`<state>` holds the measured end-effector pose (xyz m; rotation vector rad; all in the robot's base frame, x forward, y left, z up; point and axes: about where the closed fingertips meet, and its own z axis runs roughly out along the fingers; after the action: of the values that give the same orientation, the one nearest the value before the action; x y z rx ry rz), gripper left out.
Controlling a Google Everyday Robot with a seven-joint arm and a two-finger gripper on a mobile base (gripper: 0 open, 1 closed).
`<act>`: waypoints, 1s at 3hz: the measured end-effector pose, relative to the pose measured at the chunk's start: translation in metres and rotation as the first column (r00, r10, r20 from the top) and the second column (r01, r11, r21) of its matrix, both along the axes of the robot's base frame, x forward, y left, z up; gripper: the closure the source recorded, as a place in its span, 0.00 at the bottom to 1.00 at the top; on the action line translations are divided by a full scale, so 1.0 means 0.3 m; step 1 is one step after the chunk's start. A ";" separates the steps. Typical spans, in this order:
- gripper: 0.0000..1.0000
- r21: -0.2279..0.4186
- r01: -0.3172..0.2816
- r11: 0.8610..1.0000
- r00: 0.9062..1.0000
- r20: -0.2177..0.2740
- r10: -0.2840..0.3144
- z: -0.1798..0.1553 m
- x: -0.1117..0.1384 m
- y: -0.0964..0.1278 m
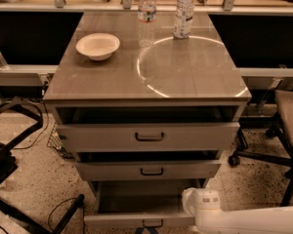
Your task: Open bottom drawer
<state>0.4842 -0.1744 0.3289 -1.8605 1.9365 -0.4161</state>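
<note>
A: Gripper (201, 202) first: where?
B: Low, under the desk's (107, 79) front right corner, just beside the right end of the bottom drawer (136, 219). Open or closed? Cannot tell.
A: And outward from there?
B: To its left, that bottom drawer, standing well out past the front edge, grey inside showing, front running parallel to that edge.
A: Handle?
B: Small dark bar handle (152, 223) at mid-front, left of the gripper and slightly lower, long axis along the front edge.
A: For any further pull?
B: Probably reach leftward to the bar, then draw straight away from the front edge.
</note>
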 end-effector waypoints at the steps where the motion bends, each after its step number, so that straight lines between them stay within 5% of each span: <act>1: 1.00 0.043 0.022 0.999 0.999 -0.041 -0.020 -0.112 0.059 -0.030; 3: 1.00 0.124 0.045 0.991 0.990 -0.138 -0.028 -0.395 0.170 -0.033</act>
<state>0.5353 -0.1843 0.2102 -1.8162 2.0377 -0.1762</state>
